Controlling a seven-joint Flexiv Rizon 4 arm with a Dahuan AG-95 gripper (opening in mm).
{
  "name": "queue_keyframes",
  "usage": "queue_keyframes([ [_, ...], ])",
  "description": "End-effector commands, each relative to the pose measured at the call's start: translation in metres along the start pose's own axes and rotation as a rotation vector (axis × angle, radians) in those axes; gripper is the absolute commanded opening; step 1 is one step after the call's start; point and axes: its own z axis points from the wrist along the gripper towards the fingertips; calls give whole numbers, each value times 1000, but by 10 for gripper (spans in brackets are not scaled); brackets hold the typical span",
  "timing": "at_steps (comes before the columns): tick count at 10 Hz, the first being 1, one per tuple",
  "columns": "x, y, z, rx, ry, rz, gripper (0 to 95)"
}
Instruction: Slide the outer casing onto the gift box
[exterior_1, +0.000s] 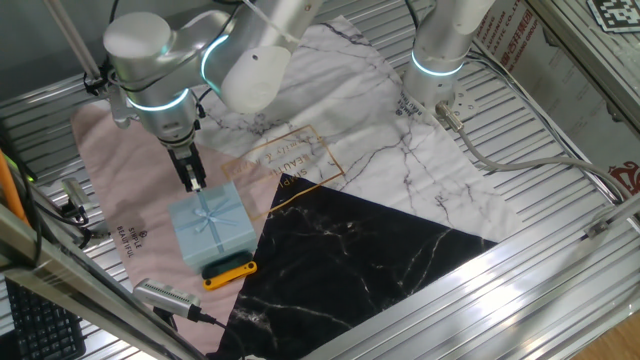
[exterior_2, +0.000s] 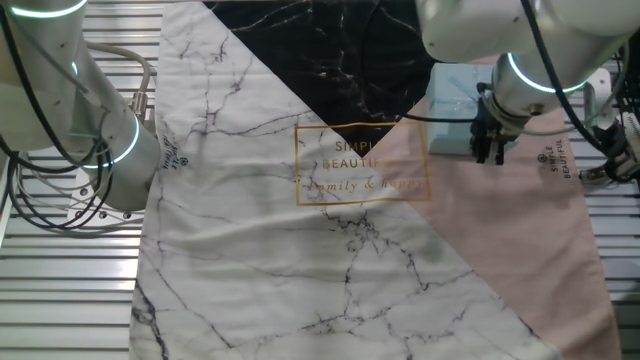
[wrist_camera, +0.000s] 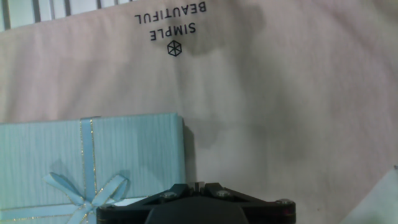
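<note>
The outer casing (exterior_1: 212, 225) is a pale blue squarish box with a ribbon bow on top, lying on the pink part of the cloth. It also shows in the other fixed view (exterior_2: 450, 110) and at the lower left of the hand view (wrist_camera: 124, 149). My gripper (exterior_1: 196, 185) hangs just past the casing's far edge, fingers pointing down and close together with nothing between them. From the other side the gripper (exterior_2: 489, 155) sits beside the casing's near corner. In the hand view the gripper (wrist_camera: 198, 185) is just right of the casing. The gift box is this same pale blue box.
A small yellow-and-black bar (exterior_1: 229, 270) lies against the casing's near side. A second arm (exterior_1: 440, 50) stands at the back on the marble-print cloth. A silver tool (exterior_1: 165, 296) rests at the table's front left. The pink cloth (wrist_camera: 280, 124) spreads left of the casing.
</note>
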Motion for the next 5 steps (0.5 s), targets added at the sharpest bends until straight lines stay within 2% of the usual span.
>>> queue_keyframes([
  [1,0,-3,0,64,-7,-41,0],
  [5,-3,-13,-4,51,-9,-44,0],
])
